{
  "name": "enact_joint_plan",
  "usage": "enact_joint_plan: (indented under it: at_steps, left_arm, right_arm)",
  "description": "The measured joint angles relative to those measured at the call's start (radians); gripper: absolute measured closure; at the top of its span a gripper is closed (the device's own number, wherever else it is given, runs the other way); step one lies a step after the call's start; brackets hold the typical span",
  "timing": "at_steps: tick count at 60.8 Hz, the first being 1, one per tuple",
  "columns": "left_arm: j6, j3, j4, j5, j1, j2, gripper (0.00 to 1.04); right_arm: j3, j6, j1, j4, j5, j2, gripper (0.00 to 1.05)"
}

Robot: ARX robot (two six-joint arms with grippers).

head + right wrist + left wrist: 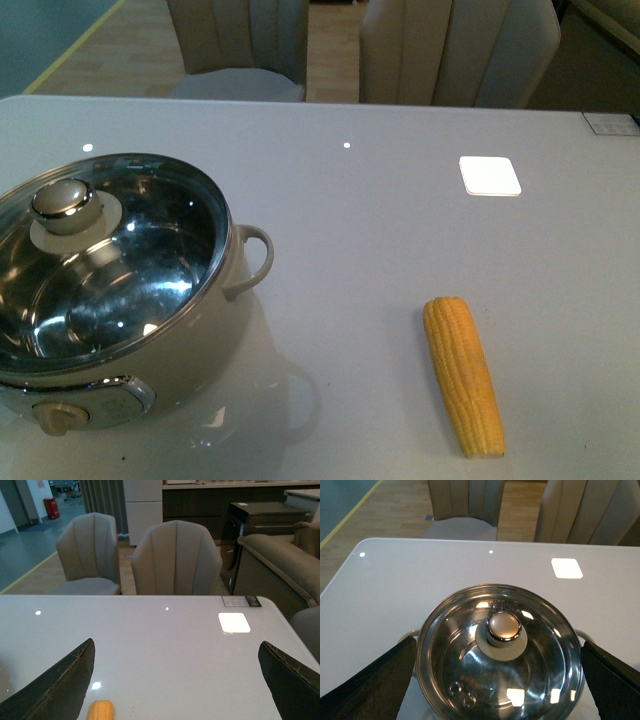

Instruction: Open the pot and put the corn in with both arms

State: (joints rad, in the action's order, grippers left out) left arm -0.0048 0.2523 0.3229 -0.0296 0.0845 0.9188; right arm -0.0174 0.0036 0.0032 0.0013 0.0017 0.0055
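At the near edge of the white table (400, 230), the pot (215, 350) sits on the robot's left, its beige front knob (58, 417) facing the camera and its glass lid (100, 270) closed, silver lid knob (65, 205) on top. A loop handle (255, 260) juts from the pot's side toward the corn (465, 375), which lies flat on the table well apart to the right, its length running away from the robot.

The left gripper (498, 640) hangs above the pot, its black fingers (375, 685) spread wide to either side of the lid and gripping nothing. The right gripper (176, 642) is likewise spread wide and empty above the bare table, with only one end of the corn in its view.

Farther along the tabletop glows a bright square reflection (490, 175). Beyond the far edge stand two beige chairs (240, 40), and a sofa (280, 565) sits off to the right.
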Motion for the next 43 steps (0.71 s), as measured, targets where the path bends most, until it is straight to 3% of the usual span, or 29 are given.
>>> enact_joint_plan:
  at_steps: [17,43]
  left_arm:
    - [-0.005,0.163,0.123,0.005,0.034,0.415,0.07]
    - [-0.002,0.324,0.100,0.003,0.034,0.718,0.07]
  right_arm:
    - [0.000,0.000,0.000,0.000,0.000,0.000,0.09]
    - [0.000,0.000,0.000,0.000,0.000,0.000,0.09]
